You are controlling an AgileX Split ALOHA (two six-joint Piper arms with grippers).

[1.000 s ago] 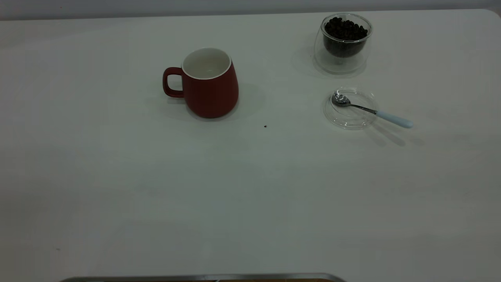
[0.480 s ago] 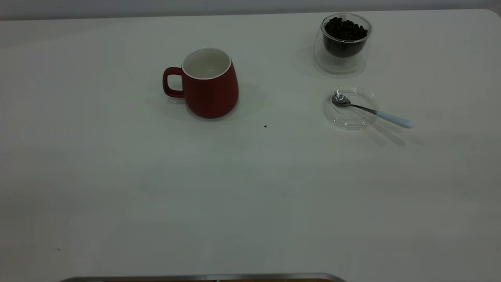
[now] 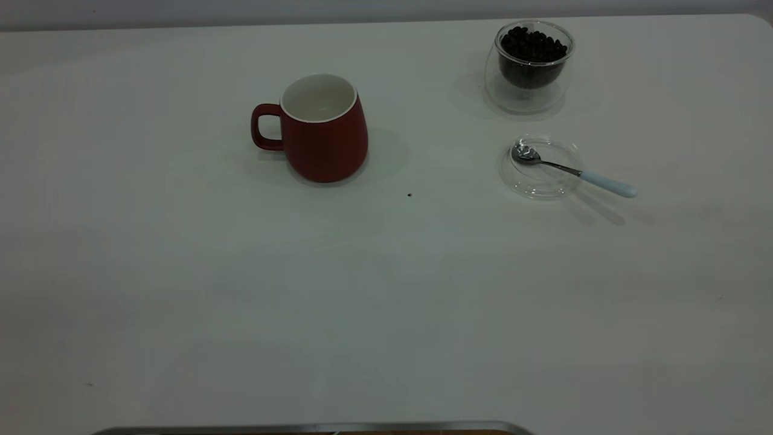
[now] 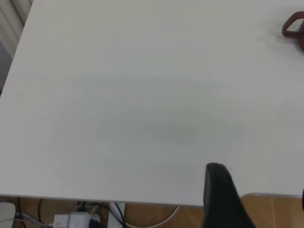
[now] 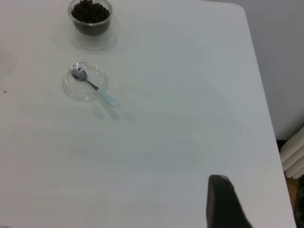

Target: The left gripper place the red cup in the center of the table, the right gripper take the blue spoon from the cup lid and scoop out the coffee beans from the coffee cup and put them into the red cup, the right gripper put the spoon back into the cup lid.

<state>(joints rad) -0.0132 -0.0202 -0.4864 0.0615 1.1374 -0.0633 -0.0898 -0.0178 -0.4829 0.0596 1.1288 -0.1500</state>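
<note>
In the exterior view we count one red cup upright left of frame centre, one coffee cup of beans upper right, and one blue spoon lying in one cup lid below it; its inside looks bare, which fits either end of the task. In the left wrist view we see one finger of the left gripper low in frame over the table edge, and in the right wrist view one of the right gripper likewise, well apart from the spoon, so we cannot tell either's spread.

White table; wood floor, power strip beneath.

The red cup stands upright on the counter, white inside, handle toward the left arm's side; well apart, the glass coffee cup holds dark beans; near it, the blue spoon rests bowl-down in the clear cup lid, its handle overhanging the rim.
</note>
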